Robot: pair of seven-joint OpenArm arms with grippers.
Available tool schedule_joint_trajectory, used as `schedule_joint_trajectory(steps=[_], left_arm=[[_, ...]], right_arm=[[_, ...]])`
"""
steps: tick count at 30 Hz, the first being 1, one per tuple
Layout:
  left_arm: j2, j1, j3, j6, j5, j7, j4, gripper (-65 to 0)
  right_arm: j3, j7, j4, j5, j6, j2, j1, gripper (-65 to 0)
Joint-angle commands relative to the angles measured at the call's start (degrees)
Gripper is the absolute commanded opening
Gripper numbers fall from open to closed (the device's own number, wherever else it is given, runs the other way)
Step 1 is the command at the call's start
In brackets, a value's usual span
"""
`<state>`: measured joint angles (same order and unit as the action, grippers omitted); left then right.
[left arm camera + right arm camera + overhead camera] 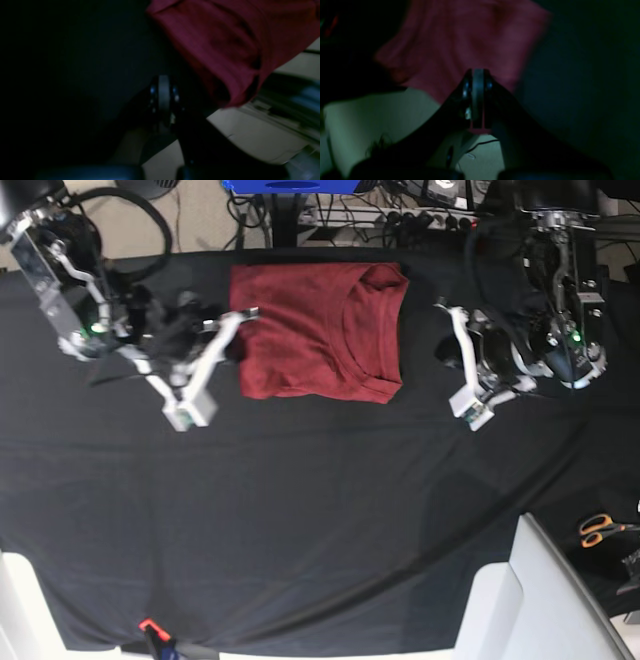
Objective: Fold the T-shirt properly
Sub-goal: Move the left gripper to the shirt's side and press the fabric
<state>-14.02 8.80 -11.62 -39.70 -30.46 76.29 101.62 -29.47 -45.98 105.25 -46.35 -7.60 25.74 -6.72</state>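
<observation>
The dark-red T-shirt [310,330] lies folded into a rough rectangle at the back middle of the black table cloth [320,520]. My right gripper [247,314] is shut, and its tips sit at the shirt's upper left edge. In the right wrist view the shirt [470,37] fills the space just beyond the closed right gripper [478,72]. My left gripper [444,309] is shut too and stands a little off the shirt's right edge. The left wrist view has the shirt [225,45] up and to the right of the closed left gripper [163,78].
Orange-handled scissors [598,528] lie at the right edge. A white box-like object [530,600] juts in at the front right. Cables and a blue object [290,185] crowd the space behind the table. A small red item [148,625] sits at the front left edge.
</observation>
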Motion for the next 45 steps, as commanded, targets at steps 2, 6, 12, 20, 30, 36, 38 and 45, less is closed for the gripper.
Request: schedule_joint_trajectory(steps=[2,6,12,20,30,36,38,45], left_arm=[[0.3,-0.6,-4.2,-0.3,-1.1,-0.6,-1.0,-65.0],[0.4,-0.6,-12.1,-0.3,-7.7,-0.6,-10.0,-64.5],[-0.7,-1.5,-13.9,-0.3,-22.6,-0.9,-26.9,-9.1],[0.6,-1.2,-13.7,-0.3,-30.9,-3.9,-33.4,-3.6],[5.6,-1.7,-11.9,-0.3,-27.7,-4.1,-33.4,-5.8],[9.9,-2.7,-11.5,-0.3,-18.8,-7.9,-36.9,-5.9],[10.7,-3.6,-11.5,-0.3,-16.9,-7.9,-39.6,-5.9],[12.6,-6.1,-10.2,-0.3,-14.2,-8.1,-43.8,-14.6]], right_arm=[[2.0,0.7,1.4,-0.8,0.6,0.2,-0.8,-65.0],[2.5,0.7,1.1,-0.8,0.7,0.2,-2.7,-65.0],[2.3,0.7,1.0,-0.7,0.7,0.3,-3.7,-65.0],[2.3,0.4,0.6,-0.7,0.7,0.5,-3.8,-65.0],[2.2,0.7,-2.7,-0.6,0.9,0.3,-3.4,-65.0],[2.3,0.7,-2.6,-0.6,0.9,0.3,-3.4,-65.0],[2.3,0.7,-2.6,-0.6,0.9,0.3,-3.4,-65.0],[2.5,0.7,-2.6,-0.6,0.9,0.5,-3.5,-65.0]])
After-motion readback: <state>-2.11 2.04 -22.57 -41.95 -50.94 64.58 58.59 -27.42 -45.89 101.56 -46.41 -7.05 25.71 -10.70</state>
